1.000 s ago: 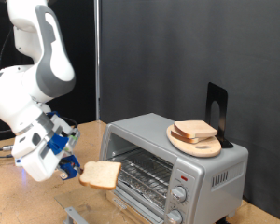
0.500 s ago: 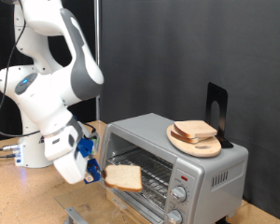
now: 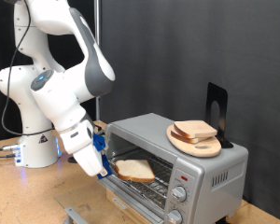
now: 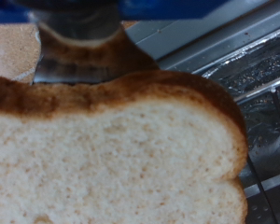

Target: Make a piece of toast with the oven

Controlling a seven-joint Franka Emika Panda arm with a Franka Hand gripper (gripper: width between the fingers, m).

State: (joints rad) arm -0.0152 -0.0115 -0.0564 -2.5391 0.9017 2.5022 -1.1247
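My gripper is shut on a piece of toast, a pale tan slice with a brown crust held flat. The slice is inside the open mouth of the silver-grey oven, just above its wire rack. In the wrist view the piece of toast fills most of the frame, with one dark finger pressed on its crust edge and the oven's rack beyond it. The oven's door hangs open below the slice.
On the oven's top sits a round wooden plate with more bread slices, and a black stand behind it. Two round knobs are on the oven's front panel. The wooden table spreads to the exterior view's left.
The arm has swung toward the exterior view's right, carrying the slice from in front of the open oven into its opening above the rack.
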